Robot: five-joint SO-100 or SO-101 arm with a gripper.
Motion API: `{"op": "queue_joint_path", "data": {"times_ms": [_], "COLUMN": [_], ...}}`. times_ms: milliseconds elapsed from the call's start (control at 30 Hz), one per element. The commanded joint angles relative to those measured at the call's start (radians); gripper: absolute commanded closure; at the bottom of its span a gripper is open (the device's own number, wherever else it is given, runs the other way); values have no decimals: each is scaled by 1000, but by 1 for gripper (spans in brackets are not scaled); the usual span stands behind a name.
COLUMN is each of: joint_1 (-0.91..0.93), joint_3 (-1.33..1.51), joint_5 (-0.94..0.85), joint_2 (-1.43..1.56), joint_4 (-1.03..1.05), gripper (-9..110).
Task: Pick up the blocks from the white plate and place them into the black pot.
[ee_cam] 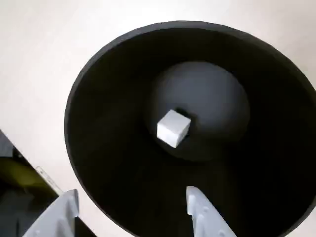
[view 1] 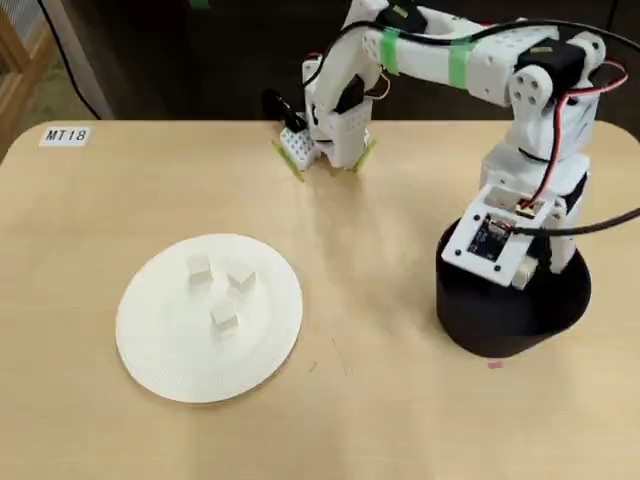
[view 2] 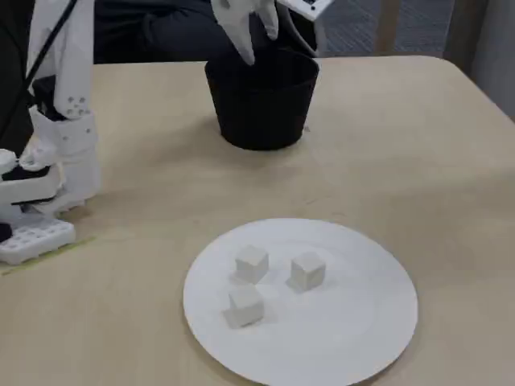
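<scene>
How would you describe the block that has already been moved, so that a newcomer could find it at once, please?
Look for the black pot on the tan table, away from the white plate. Inside it, on the round floor, lies a single white cube. Unlike the three blocks on the plate, it sits alone, framed by dark walls.

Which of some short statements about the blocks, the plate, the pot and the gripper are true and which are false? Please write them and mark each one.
1. Three blocks lie on the white plate. True.
2. The black pot is empty. False: the wrist view shows one block on its bottom.
3. The gripper is shut on a block. False: its jaws are open with nothing between them.
4. The gripper is above the pot. True.
5. The blocks on the plate are stacked in a tower. False: they lie apart, each on the plate.
</scene>
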Motion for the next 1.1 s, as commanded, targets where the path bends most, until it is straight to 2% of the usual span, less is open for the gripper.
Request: {"op": "queue_joint_path", "data": {"times_ms": [0,67,200,333,467,667,733,833,967,1067], "joint_1": [17,31,115,256,476,930,1026,1086,1111,1146], "joint_3": [-5,-5,-5,15,94,541,730,1008,1022,1071], "joint_5": [3,21,78,84,106,137,160,201,133,201], "joint_2": [32,51,133,250,348,540,624,778,670,644], "joint_4": [11,15,17,20,21,23,-77,-322,-333,-377], "gripper": [70,78,104,104,104,104,104,104,104,104]}}
